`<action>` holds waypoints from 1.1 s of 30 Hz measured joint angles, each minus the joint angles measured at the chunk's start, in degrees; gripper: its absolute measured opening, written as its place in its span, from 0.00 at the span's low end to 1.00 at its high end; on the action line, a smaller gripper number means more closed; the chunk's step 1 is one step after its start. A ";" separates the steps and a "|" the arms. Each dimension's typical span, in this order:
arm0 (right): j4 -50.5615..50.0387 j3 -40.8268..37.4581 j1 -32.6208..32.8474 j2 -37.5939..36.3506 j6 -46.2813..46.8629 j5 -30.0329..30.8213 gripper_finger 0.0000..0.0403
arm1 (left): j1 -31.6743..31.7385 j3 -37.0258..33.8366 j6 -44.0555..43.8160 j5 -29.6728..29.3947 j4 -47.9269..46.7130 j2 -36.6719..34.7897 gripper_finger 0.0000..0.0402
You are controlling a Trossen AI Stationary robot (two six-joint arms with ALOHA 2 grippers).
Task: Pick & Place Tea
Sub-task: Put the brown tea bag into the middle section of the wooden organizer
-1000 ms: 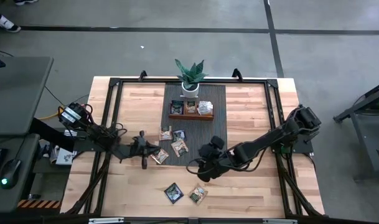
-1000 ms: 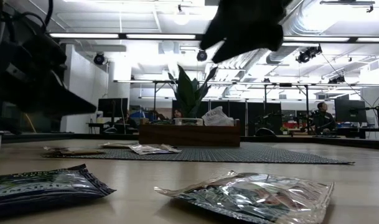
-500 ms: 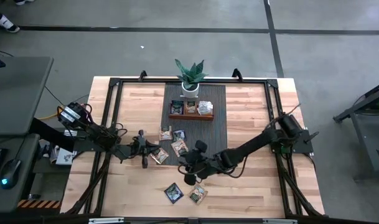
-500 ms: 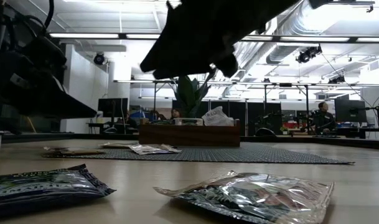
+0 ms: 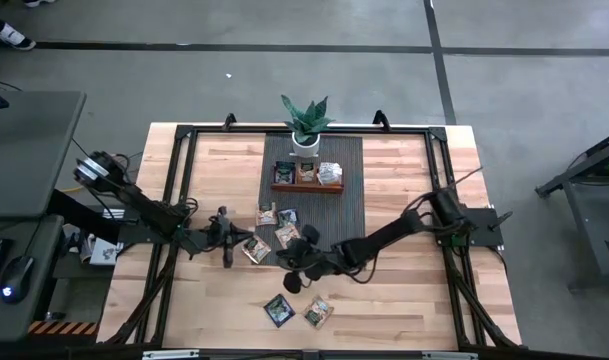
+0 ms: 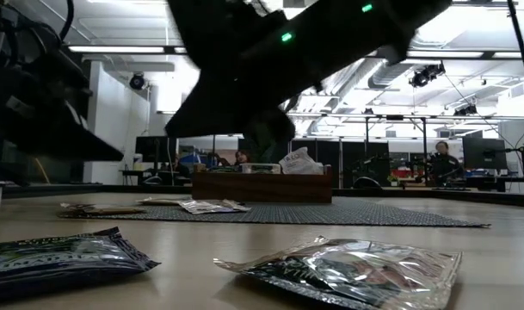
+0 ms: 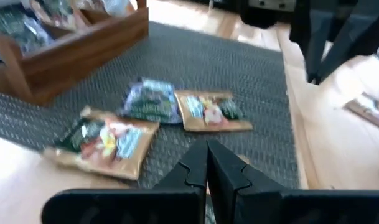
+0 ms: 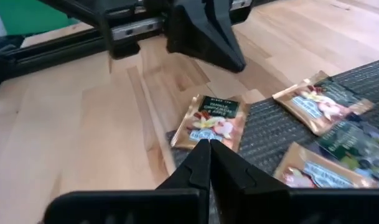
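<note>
Tea sachets lie about the dark mat (image 5: 339, 215): three on it (image 7: 153, 106), one (image 8: 211, 121) at its near left edge, partly on the wood, and two (image 5: 278, 309) near the table's front. My right gripper (image 8: 209, 149) is shut and hangs above the table, pointing at the edge sachet from the right; nothing is between its fingers. My left gripper (image 5: 242, 243) is shut just left of that sachet, also holding nothing. The wooden tray (image 5: 307, 184) at the mat's far end holds more sachets.
A potted plant (image 5: 305, 125) stands behind the tray. A black frame (image 5: 179, 160) runs round the table top. The two grippers face each other closely across the edge sachet. Bare wood lies to the right of the mat (image 5: 404, 190).
My right gripper has swung toward the table's left and come down, from above the middle of the mat's near edge to just right of the sachet at the mat's near left edge. No sachet has moved.
</note>
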 joint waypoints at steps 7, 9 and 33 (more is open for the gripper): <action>-6.74 11.86 -2.49 7.48 -2.63 -6.71 0.00 | 0.04 2.33 -3.49 3.89 -12.74 -3.06 0.00; -13.29 16.57 -3.11 9.37 -3.10 -7.46 0.00 | 0.01 3.80 -4.26 4.36 -15.82 -3.58 0.00; -31.37 28.03 -6.45 13.51 -0.59 -10.77 0.00 | 0.04 32.80 -8.36 7.25 -84.17 -8.90 0.00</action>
